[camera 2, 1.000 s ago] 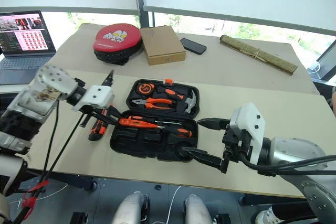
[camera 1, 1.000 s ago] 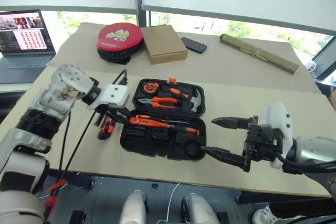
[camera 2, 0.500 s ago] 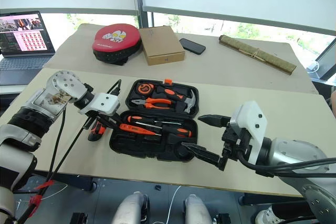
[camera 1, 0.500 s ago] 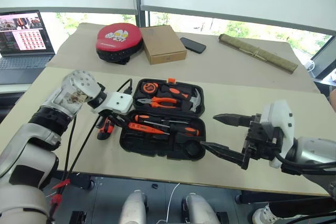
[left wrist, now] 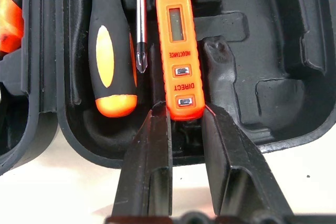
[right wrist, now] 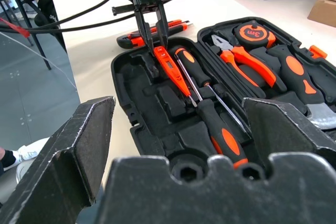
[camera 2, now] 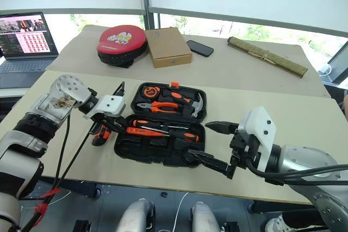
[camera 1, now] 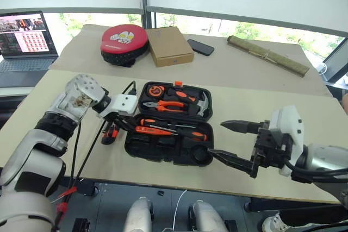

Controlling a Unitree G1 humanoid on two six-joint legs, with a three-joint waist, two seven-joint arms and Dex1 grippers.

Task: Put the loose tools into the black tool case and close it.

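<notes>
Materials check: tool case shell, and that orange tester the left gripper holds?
Tool case: looks like matte black moulded plastic, with shaped tool slots and a dull sheen. Orange tester: glossy orange plastic body, printed lettering, small inset window; probably a hard shell. Left gripper pinches its end.

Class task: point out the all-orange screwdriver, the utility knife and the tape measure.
all-orange screwdriver (left wrist: pixel 178 51), left wrist view, on its body.
utility knife (camera 1: pixel 111 132), left eye view, on its handle.
tape measure (right wrist: pixel 255 33), right wrist view, on its face.

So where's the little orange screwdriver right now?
The orange screwdriver is pinched at its end in the left gripper, over the left end of the open case, just beside two long screwdrivers already lying inside.
</notes>
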